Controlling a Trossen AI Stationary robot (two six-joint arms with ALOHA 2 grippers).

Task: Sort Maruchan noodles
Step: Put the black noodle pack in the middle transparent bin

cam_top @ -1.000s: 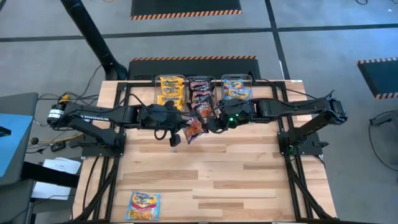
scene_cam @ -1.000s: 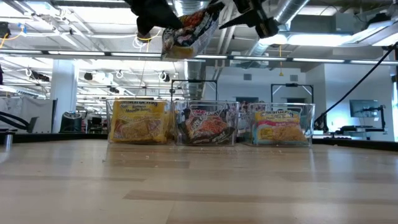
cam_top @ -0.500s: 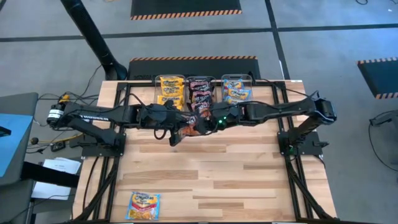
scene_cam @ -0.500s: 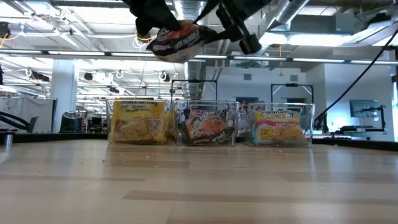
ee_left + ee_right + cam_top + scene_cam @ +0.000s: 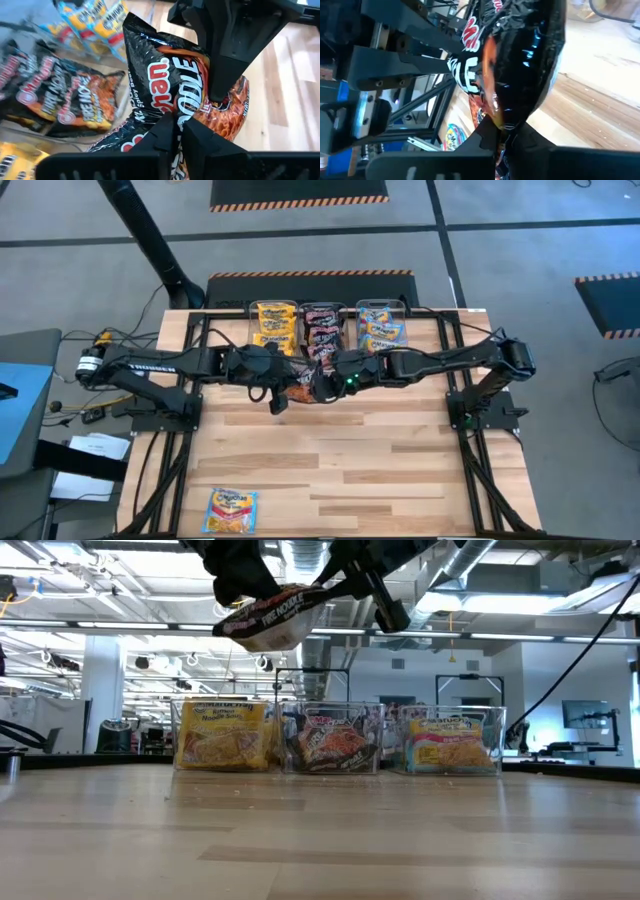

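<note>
Both arms met above the middle of the worktop [image 5: 330, 460], just in front of three clear bins lined up along its far edge. Between them a dark noodle packet [image 5: 307, 383] hung in the air, well above the wood in the low view, lying nearly flat with its printed face tilted toward the camera [image 5: 268, 618].

The left gripper [image 5: 288, 385] had its jaws pinching one edge of that packet; in the left wrist view its two dark fingers [image 5: 162, 135] pressed together on the crinkled black wrapper [image 5: 165, 80]. The right gripper [image 5: 325, 383] reached in from the other side, and its jaws were also closed on the same packet, with the wrapper bulging out past the fingers [image 5: 487, 142] in the right wrist view [image 5: 520, 65].

Behind the arms, the left bin [image 5: 274, 326] held yellow packets [image 5: 225, 735], the middle bin [image 5: 322, 326] held dark packets [image 5: 333, 743], and the right bin [image 5: 381, 323] held light blue and orange packets [image 5: 450, 745].

One more light blue packet [image 5: 230, 510] lay flat by itself near the front left corner of the worktop, well apart from the arms and the bins.
</note>
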